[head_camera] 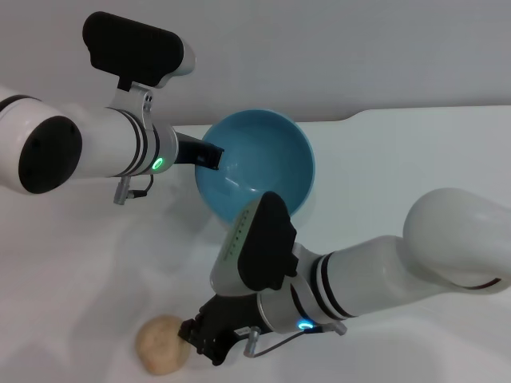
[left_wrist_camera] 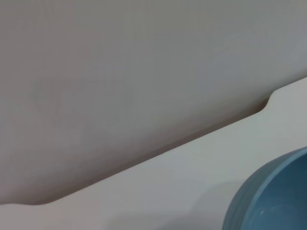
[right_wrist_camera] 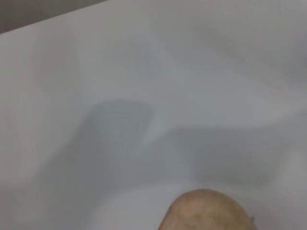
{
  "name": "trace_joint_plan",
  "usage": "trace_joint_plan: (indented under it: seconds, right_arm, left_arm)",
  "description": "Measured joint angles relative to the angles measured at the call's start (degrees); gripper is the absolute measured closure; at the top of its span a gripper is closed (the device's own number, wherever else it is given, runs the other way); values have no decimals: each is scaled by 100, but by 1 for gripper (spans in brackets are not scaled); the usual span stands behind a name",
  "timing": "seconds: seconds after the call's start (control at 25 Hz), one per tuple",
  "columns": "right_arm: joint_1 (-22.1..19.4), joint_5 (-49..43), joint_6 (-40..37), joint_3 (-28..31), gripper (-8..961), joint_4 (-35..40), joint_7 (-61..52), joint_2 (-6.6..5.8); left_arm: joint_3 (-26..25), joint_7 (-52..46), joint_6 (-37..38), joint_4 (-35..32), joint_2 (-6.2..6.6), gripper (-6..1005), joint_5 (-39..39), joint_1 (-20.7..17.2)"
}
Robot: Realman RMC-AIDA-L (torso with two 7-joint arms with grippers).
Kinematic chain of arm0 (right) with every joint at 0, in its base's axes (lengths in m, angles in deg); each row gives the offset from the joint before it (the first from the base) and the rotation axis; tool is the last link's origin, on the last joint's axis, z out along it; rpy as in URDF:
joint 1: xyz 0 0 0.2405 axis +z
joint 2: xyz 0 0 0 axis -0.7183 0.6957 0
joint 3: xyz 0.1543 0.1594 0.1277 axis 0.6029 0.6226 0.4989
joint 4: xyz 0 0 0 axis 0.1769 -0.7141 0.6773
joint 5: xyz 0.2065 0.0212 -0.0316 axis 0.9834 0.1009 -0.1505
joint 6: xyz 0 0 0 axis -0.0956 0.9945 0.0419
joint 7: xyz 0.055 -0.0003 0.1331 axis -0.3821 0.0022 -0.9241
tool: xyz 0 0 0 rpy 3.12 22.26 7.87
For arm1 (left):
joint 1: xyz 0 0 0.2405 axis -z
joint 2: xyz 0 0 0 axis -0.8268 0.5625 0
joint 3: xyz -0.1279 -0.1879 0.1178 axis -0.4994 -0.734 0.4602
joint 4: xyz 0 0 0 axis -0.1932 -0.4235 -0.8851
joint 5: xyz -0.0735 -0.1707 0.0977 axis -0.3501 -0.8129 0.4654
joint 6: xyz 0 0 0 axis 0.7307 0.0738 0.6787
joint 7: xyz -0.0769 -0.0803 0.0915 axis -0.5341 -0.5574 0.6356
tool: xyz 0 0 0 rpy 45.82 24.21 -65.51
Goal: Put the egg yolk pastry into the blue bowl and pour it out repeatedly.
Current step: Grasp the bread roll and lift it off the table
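The egg yolk pastry (head_camera: 161,344), a pale tan ball, lies on the white table near the front left. It also shows at the edge of the right wrist view (right_wrist_camera: 206,211). My right gripper (head_camera: 200,341) is low over the table, right beside the pastry's right side, with its dark jaws nearly shut but not closed around it. My left gripper (head_camera: 204,154) is shut on the left rim of the blue bowl (head_camera: 259,163) and holds it tilted with its opening toward me. The bowl is empty. Its outer wall shows in the left wrist view (left_wrist_camera: 268,201).
The white table (head_camera: 399,159) ends at a far edge with a notch, against a grey wall (head_camera: 319,48). My right forearm (head_camera: 359,275) lies across the front right of the table.
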Motion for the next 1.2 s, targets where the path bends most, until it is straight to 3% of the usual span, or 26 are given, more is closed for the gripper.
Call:
trace_joint_plan:
  seconds: [0.12,1.12,1.2]
  right_arm:
    - [-8,0,0,-2,955,46,86,0]
    - [45,-60,-284,85,827,192,-30,-17]
    - [45,-63,-277,112,700,161,-31,-18]
  left_arm:
    - [0,0,0,0,1,994,18,0]
    - [0,0,-98,-11,-5,994,-10,-15]
    - [0,0,-103,-11,-5,995,-11,-9]
